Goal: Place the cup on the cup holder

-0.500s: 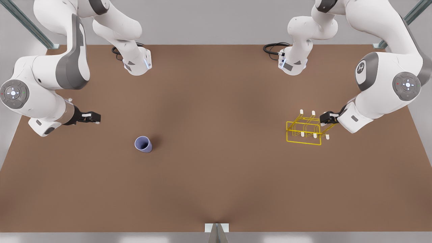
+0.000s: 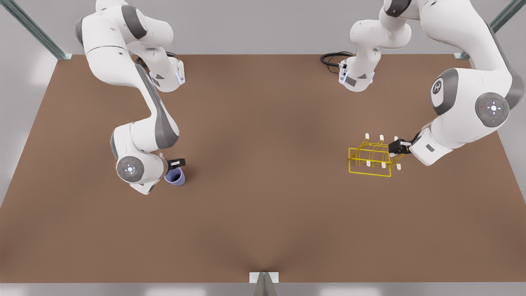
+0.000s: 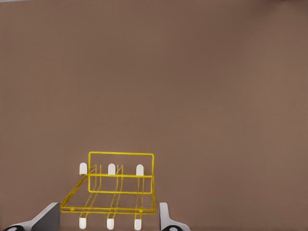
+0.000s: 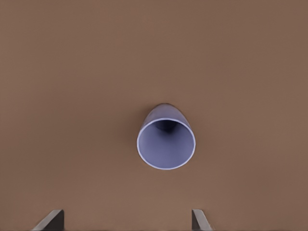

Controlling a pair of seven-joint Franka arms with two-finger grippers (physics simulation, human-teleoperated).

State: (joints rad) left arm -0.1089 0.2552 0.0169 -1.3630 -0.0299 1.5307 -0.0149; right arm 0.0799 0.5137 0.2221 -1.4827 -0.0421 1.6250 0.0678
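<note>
Front view: right gripper (image 2: 177, 163), fingers (image 4: 53, 220) spread apart, hangs over the upright cup (image 2: 176, 177) on the brown table (image 2: 263, 213); farther off, left gripper (image 2: 397, 146), fingers (image 3: 166, 217) apart, hovers at the cup holder (image 2: 370, 160).

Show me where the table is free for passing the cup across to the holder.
The wide brown stretch of table between the cup and the cup holder is bare, as is the near half. It is crowded at the cup, under the right pincer, and at the holder's far end, where the left pincer sits.
</note>
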